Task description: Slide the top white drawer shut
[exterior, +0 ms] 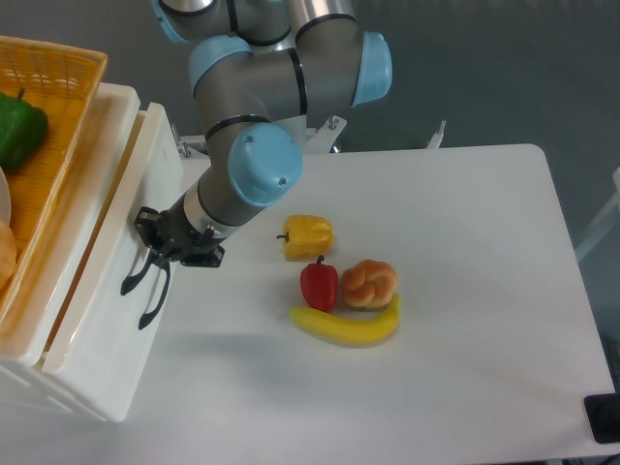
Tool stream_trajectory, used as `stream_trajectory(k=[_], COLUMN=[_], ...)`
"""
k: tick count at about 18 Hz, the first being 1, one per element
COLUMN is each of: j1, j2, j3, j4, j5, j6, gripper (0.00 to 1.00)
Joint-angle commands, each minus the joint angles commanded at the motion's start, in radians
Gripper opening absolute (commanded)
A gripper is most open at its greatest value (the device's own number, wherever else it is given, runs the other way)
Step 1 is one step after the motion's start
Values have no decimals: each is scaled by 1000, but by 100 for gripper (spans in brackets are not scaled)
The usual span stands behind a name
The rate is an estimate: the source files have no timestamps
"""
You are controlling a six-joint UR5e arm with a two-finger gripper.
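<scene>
At left of the bench [465, 291], the gripper [155, 250] presses against the front of the top white drawer [121, 252], near its black handle; its fingers are closed. Drawer sits almost flush with the cabinet, a narrow gap showing. Orange basket [53, 116] rests on top.
</scene>
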Motion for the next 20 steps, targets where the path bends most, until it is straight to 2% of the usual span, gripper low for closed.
stream_trajectory(k=[17,20], j1=[0,0], j2=[2,0], j3=[11,11], j4=[2,20], j5=[-31,-29], j6=[0,0], gripper=[0,3])
